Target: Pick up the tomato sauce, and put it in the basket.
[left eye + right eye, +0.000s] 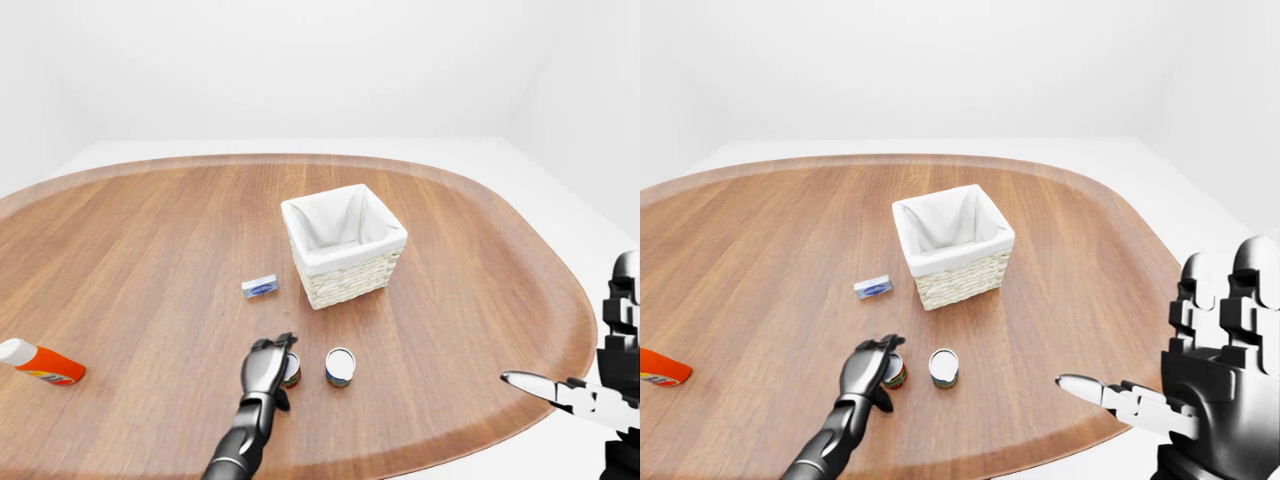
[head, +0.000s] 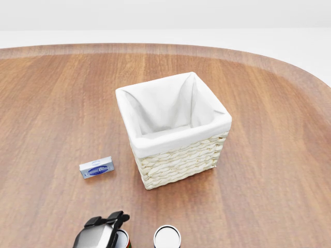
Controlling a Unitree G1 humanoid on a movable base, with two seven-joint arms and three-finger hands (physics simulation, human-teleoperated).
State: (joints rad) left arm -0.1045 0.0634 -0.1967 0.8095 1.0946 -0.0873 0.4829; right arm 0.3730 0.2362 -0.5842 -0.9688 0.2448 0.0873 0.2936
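Curling over the sauce can (image 1: 291, 371), the left hand (image 1: 266, 368) sits near the surface's (image 1: 150, 250) bottom edge in the left-eye view, its fingers (image 1: 884, 349) bent across the can's top and left side. Whether they actually grip it cannot be told; the can stands upright on the wood, with a red and green band showing low on its side. No words on that label can be read.

Just right of it, apart by a small gap, stands a second can (image 1: 340, 366) with a pale lid and a dark blue wall, its print too small to read.

Up and left of the hand lies a small flat box (image 2: 96, 168), grey-white with a blue oval label; the lettering is blurred.

The basket (image 2: 176, 160), woven and lined with white cloth, stands near the middle of the surface, above both cans and well apart from them.

At the left edge lies an orange bottle (image 1: 40, 363) with a white cap, on its side, label unreadable.

The right hand (image 1: 1215, 385) is off the right edge, spread wide, holding nothing.
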